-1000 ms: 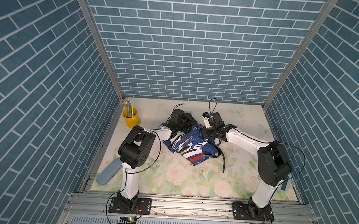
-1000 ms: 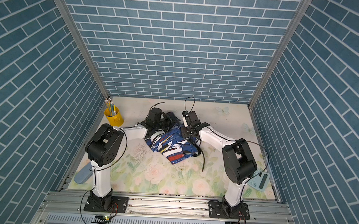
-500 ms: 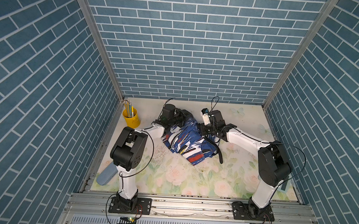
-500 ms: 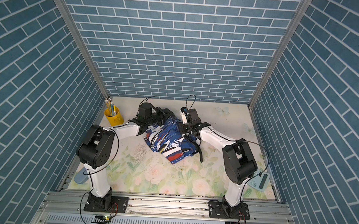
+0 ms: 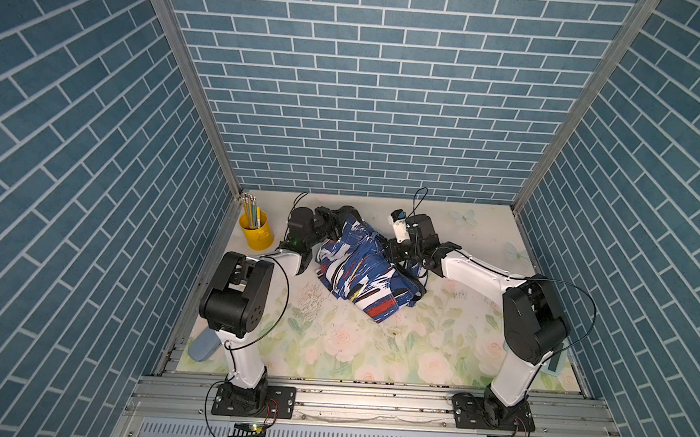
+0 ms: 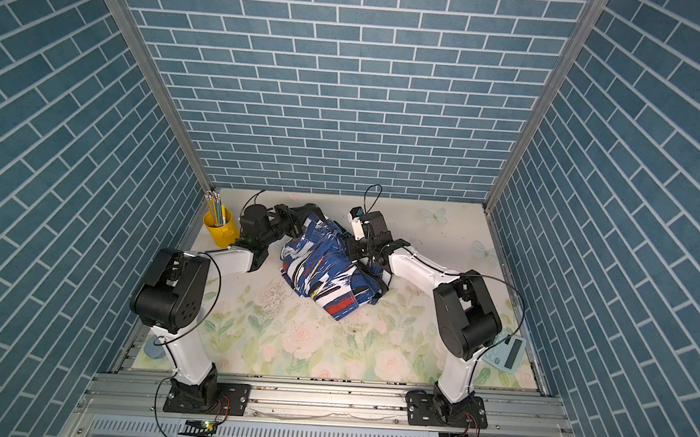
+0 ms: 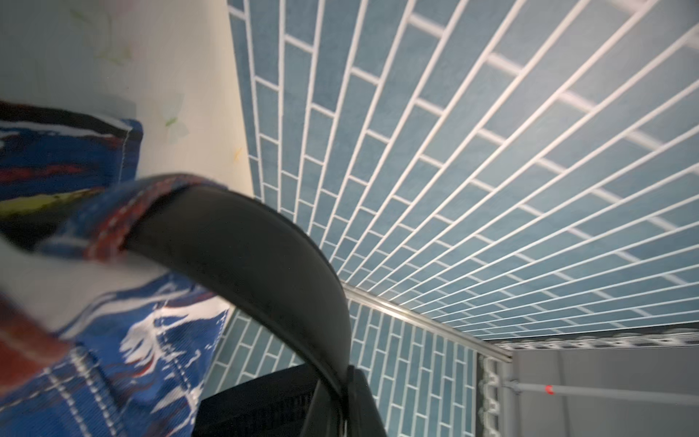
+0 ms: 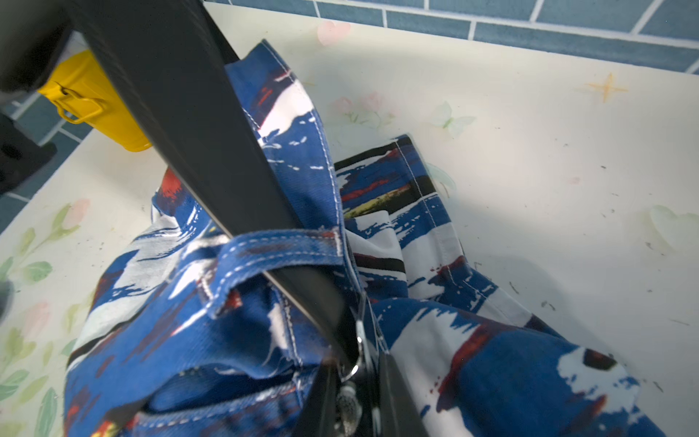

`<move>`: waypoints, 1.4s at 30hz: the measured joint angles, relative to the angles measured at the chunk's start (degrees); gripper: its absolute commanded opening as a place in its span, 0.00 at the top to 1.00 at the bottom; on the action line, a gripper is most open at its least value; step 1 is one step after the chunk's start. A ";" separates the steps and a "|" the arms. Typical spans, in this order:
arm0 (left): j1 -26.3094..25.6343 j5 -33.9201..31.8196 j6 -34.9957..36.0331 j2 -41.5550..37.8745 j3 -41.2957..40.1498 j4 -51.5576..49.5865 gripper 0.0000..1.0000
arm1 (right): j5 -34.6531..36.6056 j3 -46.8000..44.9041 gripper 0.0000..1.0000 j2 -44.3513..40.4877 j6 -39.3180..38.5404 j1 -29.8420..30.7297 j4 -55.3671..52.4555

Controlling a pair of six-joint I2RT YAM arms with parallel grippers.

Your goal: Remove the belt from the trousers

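A yellow cup (image 5: 258, 234) of pencils (image 5: 249, 209) stood just outside the left gripper (image 5: 342, 217), on the side away from the other arm, by the back corner of the flowered table (image 5: 374, 346).

The left gripper was closed on the belt (image 7: 246, 257). In the left wrist view the black strap rose from between its fingers, curved over in a broad arc, and slid under a stitched edge of the trousers (image 7: 125, 340), which lay off to the side, a stretch of bare strap away from that gripper.

The trousers (image 5: 362, 270) lay crumpled between the two grippers, touching the right one and joined to the left one only by the belt, with the rest of the cloth spreading toward the arms' bases.

In the right wrist view the belt (image 8: 181, 106) ran as a straight band from the left gripper's side, passed under a belt loop (image 8: 283, 246), and went on past the right gripper (image 8: 359, 401). A small silver fastening of the trousers sat right at its fingertips. That gripper's jaws stood nearly together — pinched on the trousers' waistband, while the belt slid past toward the left gripper. How much fabric was caught in the grip could not be told.

Both top views showed the right gripper (image 6: 354, 251) low at the trousers' edge. Well behind it, near its arm's base, a calculator (image 6: 508, 354) lay on the table.
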 measured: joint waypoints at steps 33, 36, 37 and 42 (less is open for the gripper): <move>6.03 -7.98 -7.02 6.05 17.75 28.41 0.61 | 6.23 -2.19 1.00 3.23 1.90 -12.66 -13.64; 4.92 0.61 4.74 -0.04 16.26 10.38 0.55 | 6.29 -1.05 1.00 3.19 1.86 -12.46 -14.49; 4.11 1.60 11.76 -1.81 17.44 0.90 0.56 | 6.27 -0.68 1.00 3.17 1.86 -12.46 -14.71; -4.22 -6.01 50.10 -1.09 37.18 -49.83 0.58 | 5.73 1.97 1.00 2.16 1.79 -12.44 -17.03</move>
